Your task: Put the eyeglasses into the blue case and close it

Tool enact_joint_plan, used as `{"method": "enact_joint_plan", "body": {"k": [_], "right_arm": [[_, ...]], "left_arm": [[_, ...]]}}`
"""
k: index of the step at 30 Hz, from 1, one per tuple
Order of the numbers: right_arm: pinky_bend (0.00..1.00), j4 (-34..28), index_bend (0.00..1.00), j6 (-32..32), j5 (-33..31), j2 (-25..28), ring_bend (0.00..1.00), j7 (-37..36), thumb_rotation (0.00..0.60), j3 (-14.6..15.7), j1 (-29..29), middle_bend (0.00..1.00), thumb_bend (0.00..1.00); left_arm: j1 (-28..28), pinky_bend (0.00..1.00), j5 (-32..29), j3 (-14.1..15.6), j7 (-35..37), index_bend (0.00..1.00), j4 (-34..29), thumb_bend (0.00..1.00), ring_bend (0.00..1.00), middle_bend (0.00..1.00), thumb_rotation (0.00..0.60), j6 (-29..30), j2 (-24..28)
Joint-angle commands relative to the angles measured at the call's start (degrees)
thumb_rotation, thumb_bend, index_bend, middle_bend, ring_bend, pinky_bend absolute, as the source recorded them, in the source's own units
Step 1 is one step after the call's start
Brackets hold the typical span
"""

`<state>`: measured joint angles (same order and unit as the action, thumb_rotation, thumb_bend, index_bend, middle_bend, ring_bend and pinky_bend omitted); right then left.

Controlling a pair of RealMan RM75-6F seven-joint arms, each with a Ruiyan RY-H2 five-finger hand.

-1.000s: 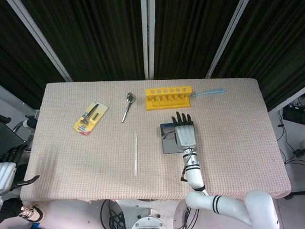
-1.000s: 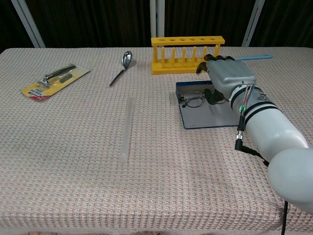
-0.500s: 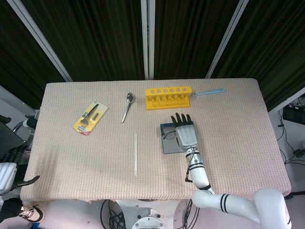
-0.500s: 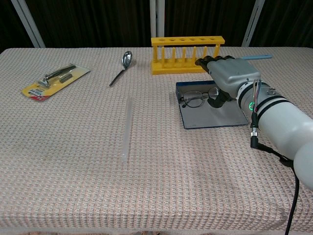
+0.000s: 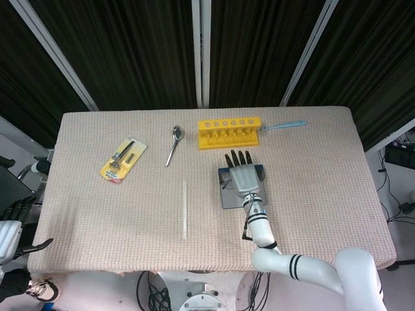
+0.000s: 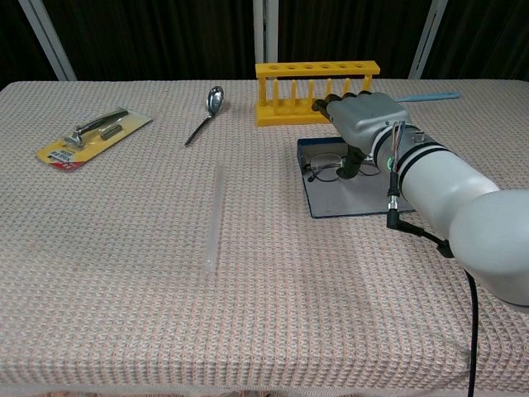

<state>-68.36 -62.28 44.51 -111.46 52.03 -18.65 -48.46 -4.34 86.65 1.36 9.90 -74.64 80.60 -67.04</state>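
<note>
The blue case (image 5: pixel 228 197) (image 6: pixel 357 197) lies open and flat right of the table's middle. The eyeglasses (image 6: pixel 322 169) (image 5: pixel 224 183) lie on its far left part. My right hand (image 5: pixel 242 176) (image 6: pixel 360 122) hovers flat over the far half of the case, fingers stretched toward the yellow rack and thumb hanging down beside the right lens. Whether the thumb touches the glasses I cannot tell. It covers part of the frame. My left hand (image 5: pixel 9 234) hangs off the table's near left corner, fingers apart, holding nothing.
A yellow test-tube rack (image 5: pixel 229 132) (image 6: pixel 316 89) stands just beyond the case, with a blue-handled tool (image 5: pixel 283 125) to its right. A spoon (image 5: pixel 174 144), a packaged tool (image 5: pixel 123 159) and a clear rod (image 5: pixel 185 208) lie to the left.
My right hand has shifted left and a little farther over the case, now above the glasses' right side. The glasses and case have not moved.
</note>
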Motion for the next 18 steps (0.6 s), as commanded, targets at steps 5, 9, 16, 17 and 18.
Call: {"method": "enact_joint_plan", "body": {"k": [5,9,16,17,18], "right_arm": [[0.0,3.5,0.0,0.8,-1.0,-2.0,0.0,0.1,0.6,-0.3,-1.6,0.0,0.18],[0.0,5.8,0.0,1.4,-1.0,-3.1,0.0,-0.5,0.6,-0.8,-2.6,0.0,0.18],[0.0,10.2,0.0,2.4,-0.4,-5.2,0.0,-2.0,0.6,-1.5,-4.2,0.0,0.18],[0.0,11.0,0.0,2.6,-0.3,-5.5,0.0,-2.2,0.6,-1.6,-4.5,0.0,0.18],[0.0,11.7,0.0,2.6,-0.1,-5.8,0.0,-2.4,0.6,-1.7,-4.7,0.0,0.18]], "left_arm": [[0.1,0.21,-0.1,0.0,0.3,0.03,0.3,0.09,0.08,0.06,0.372,0.0,0.0],[0.2,0.21,-0.1,0.0,0.4,0.03,0.5,0.09,0.08,0.06,0.374,0.0,0.0],[0.3,0.21,-0.3,-0.1,0.6,0.03,0.6,0.09,0.08,0.06,0.369,0.1,0.1],[0.3,0.21,-0.4,-0.1,0.6,0.02,0.5,0.09,0.08,0.06,0.37,0.0,0.2],[0.3,0.21,-0.4,-0.1,0.5,0.03,0.5,0.09,0.08,0.06,0.369,0.0,0.2]]}}
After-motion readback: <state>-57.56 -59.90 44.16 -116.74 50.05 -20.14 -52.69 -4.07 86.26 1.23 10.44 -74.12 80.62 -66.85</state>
